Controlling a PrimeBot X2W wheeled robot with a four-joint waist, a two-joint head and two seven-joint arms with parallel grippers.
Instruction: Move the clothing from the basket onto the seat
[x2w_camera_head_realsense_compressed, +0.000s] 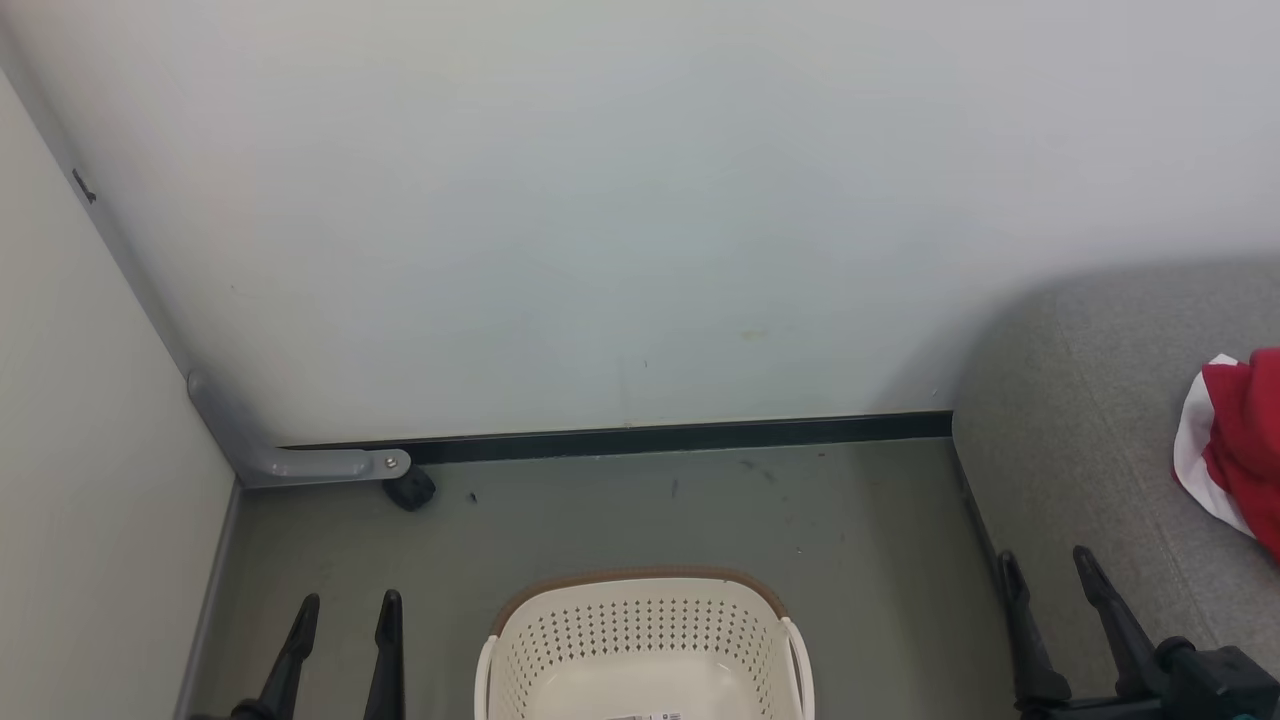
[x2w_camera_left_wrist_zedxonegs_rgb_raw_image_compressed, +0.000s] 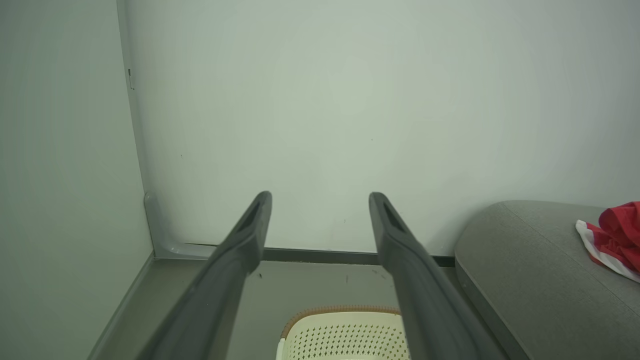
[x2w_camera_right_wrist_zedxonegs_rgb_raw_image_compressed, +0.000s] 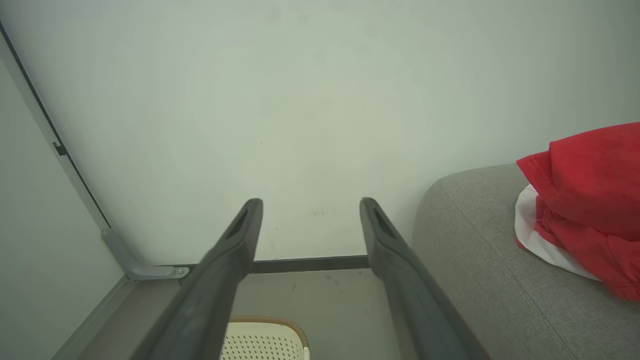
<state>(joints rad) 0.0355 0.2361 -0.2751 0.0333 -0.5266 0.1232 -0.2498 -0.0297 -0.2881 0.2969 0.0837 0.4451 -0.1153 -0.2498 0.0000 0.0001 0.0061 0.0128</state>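
Clothing (x2w_camera_right_wrist_zedxonegs_rgb_raw_image_compressed: 585, 195), crumpled bright red with white trim, lies on the seat (x2w_camera_right_wrist_zedxonegs_rgb_raw_image_compressed: 475, 280).

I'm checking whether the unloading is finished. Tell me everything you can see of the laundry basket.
The basket is cream-white plastic, its walls pierced with rows of small holes, with a brown rim and pale side handles. It stands upright on the grey-green floor, left of the grey seat and apart from it. What shows of its inside is bare but for a small label; its near part is cut off. Nothing else visibly touches it.
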